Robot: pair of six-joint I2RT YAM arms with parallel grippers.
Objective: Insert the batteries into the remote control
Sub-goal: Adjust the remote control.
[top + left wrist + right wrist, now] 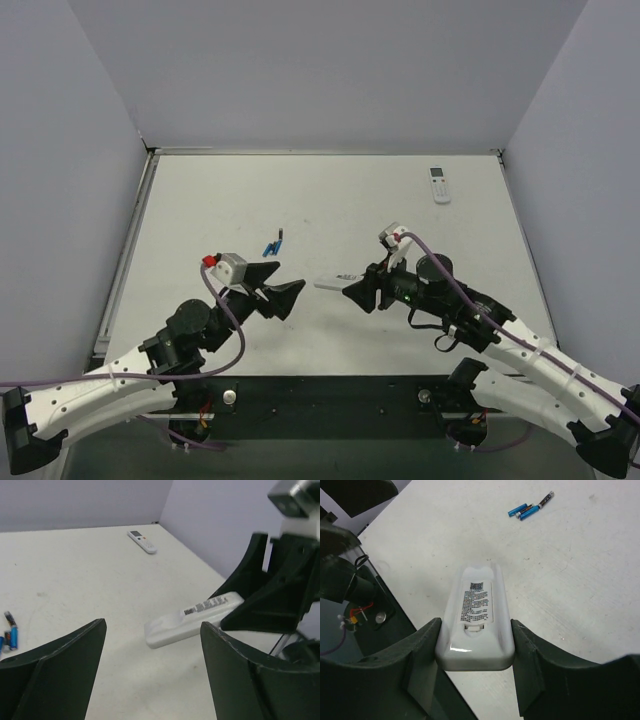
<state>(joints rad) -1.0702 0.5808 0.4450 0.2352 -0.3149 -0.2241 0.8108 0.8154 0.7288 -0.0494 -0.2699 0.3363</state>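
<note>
My right gripper (476,630) is shut on one end of the slim white remote control (477,610), its fingers pressing both long sides. The remote lies back side up, showing a printed label and the battery cover's latch. From above, the remote (330,283) sticks out leftward from the right gripper (356,290). My left gripper (287,295) stands open just short of the remote's free end (192,620), with nothing between its fingers (65,665). The blue batteries (272,245) lie together on the table beyond the left gripper, also seen in both wrist views (11,635) (529,507).
A second, rounder white remote (439,184) lies at the far right of the table (330,200); the left wrist view shows this remote too (142,541). Grey walls close in the back and sides. The table's near edge and the arm bases (230,397) are below the grippers.
</note>
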